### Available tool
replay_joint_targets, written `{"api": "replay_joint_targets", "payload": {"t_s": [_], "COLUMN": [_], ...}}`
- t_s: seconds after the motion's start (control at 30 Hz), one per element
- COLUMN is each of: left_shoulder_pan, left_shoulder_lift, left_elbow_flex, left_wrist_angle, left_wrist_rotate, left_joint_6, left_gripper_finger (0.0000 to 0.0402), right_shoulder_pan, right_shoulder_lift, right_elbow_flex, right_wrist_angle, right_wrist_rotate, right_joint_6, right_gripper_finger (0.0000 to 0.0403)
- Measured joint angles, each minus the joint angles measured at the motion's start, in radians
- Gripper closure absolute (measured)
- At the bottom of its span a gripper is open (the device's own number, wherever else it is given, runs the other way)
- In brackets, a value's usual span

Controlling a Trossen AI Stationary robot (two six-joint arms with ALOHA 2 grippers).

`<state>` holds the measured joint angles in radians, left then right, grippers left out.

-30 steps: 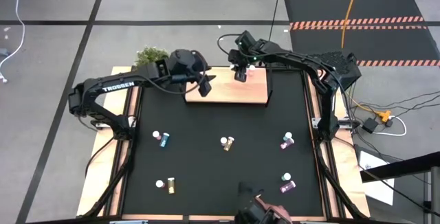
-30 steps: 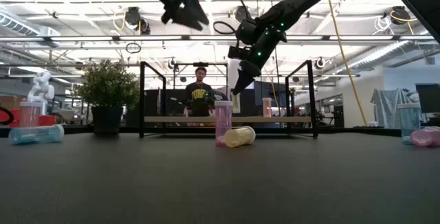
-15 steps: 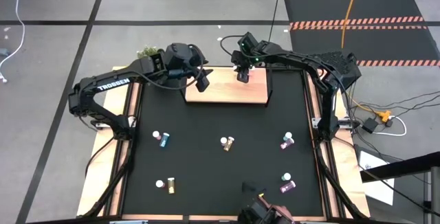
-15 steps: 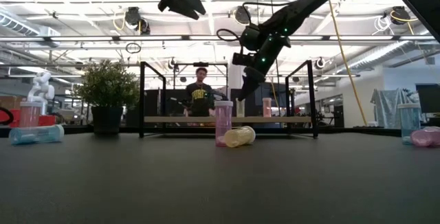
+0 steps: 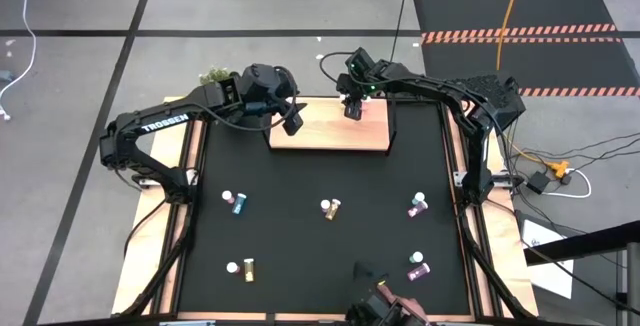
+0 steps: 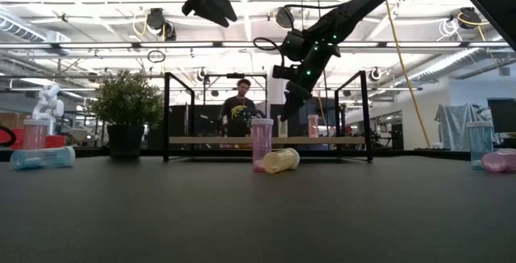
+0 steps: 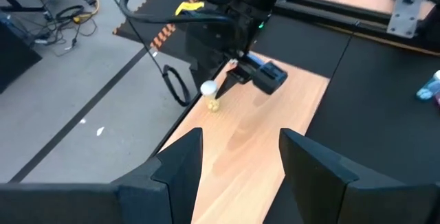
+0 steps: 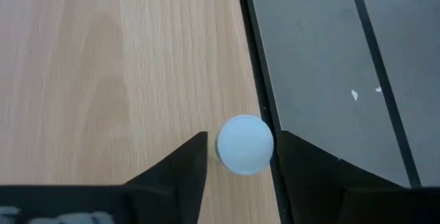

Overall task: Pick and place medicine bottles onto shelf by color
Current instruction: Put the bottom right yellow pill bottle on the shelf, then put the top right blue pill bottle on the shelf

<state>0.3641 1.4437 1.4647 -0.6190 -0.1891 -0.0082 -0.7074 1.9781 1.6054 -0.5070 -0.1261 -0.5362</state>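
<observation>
- Potted plant (image 5: 221, 76) sits off the far-left corner of the worktop (image 5: 300, 256), just behind the left arm; in the low view it shows left of the shelf (image 5: 330, 126).
- Shelf: light wood board with thin black posts, at the middle of the worktop's far edge.
- Right tool (image 5: 352, 110) is over the shelf's far-right part. A white-capped bottle (image 8: 245, 144) stands on the board right at its edge, between the two fingers (image 8: 180, 169). The fingers stand a little apart from the cap on both sides, so not clamped.
- The left wrist view shows the same bottle (image 7: 211, 93) upright on the board, pale yellowish body, under the right tool.
- Left tool (image 5: 292, 118) hangs over the shelf's far-left corner, fingers (image 7: 180, 157) apart, nothing between them.
- Loose on the black worktop: a teal bottle (image 5: 238, 202) at left, a yellow one (image 5: 330, 208) mid-worktop, a pink one (image 5: 417, 204) at right, another yellow (image 5: 246, 267) near the front-left, another pink (image 5: 418, 264) near the front-right.
- Low view: a pink bottle (image 6: 261, 144) stands upright with a yellow one (image 6: 280, 160) on its side touching it, partly screening the shelf.
- A person (image 6: 239, 114) in a dark top stands in the room beyond the shelf.
- Readable text: "TROSSEN" (image 5: 165, 124) on the left arm.
</observation>
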Motion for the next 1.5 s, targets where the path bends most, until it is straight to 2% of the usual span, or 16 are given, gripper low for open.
{"api": "replay_joint_targets", "payload": {"t_s": [0.17, 0.37, 0.5, 0.6, 0.7, 0.8, 0.9, 1.03, 1.1, 1.2, 1.33, 1.5], "left_shoulder_pan": [0.000, 0.000, 0.006, 0.008, 0.001, -0.006, -0.008, -0.008, -0.007, -0.006, -0.015, -0.026], "left_shoulder_lift": [-0.007, -0.072, -0.122, -0.152, -0.158, -0.156, -0.155, -0.154, -0.154, -0.154, -0.154, -0.154], "left_elbow_flex": [-0.001, -0.002, -0.001, -0.001, -0.001, -0.001, -0.001, -0.001, -0.001, -0.001, -0.001, -0.001], "left_wrist_angle": [-0.008, 0.019, 0.059, 0.081, 0.099, 0.095, 0.093, 0.085, 0.068, 0.052, 0.011, -0.084], "left_wrist_rotate": [-0.005, -0.002, 0.001, 0.002, 0.004, 0.018, 0.067, 0.094, 0.095, 0.095, 0.126, 0.129], "left_joint_6": [-0.006, -0.027, -0.011, 0.029, 0.089, 0.138, 0.179, 0.255, 0.307, 0.344, 0.301, 0.112], "left_gripper_finger": [0.0206, 0.0206, 0.0206, 0.0206, 0.0206, 0.0206, 0.0206, 0.0206, 0.0206, 0.0206, 0.0206, 0.0206], "right_shoulder_pan": [0.000, 0.006, 0.048, 0.123, 0.242, 0.365, 0.478, 0.622, 0.683, 0.744, 0.813, 0.903], "right_shoulder_lift": [-0.030, -0.147, -0.247, -0.299, -0.332, -0.334, -0.309, -0.295, -0.296, -0.298, -0.302, -0.301], "right_elbow_flex": [0.000, 0.000, 0.003, 0.003, 0.003, 0.003, 0.003, 0.003, 0.003, 0.002, 0.003, 0.003], "right_wrist_angle": [0.008, 0.012, 0.029, 0.038, 0.051, 0.102, 0.188, 0.192, 0.119, 0.005, -0.110, -0.398], "right_wrist_rotate": [0.006, 0.027, 0.016, -0.031, -0.032, 0.004, 0.131, 0.325, 0.417, 0.496, 0.490, 0.490], "right_joint_6": [0.042, 0.133, 0.095, 0.047, 0.037, 0.217, 0.469, 0.603, 0.698, 0.860, 1.037, 1.170], "right_gripper_finger": [0.0182, 0.0137, 0.0125, 0.0130, 0.0151, 0.0181, 0.0215, 0.0274, 0.0304, 0.0340, 0.0372, 0.0400]}}
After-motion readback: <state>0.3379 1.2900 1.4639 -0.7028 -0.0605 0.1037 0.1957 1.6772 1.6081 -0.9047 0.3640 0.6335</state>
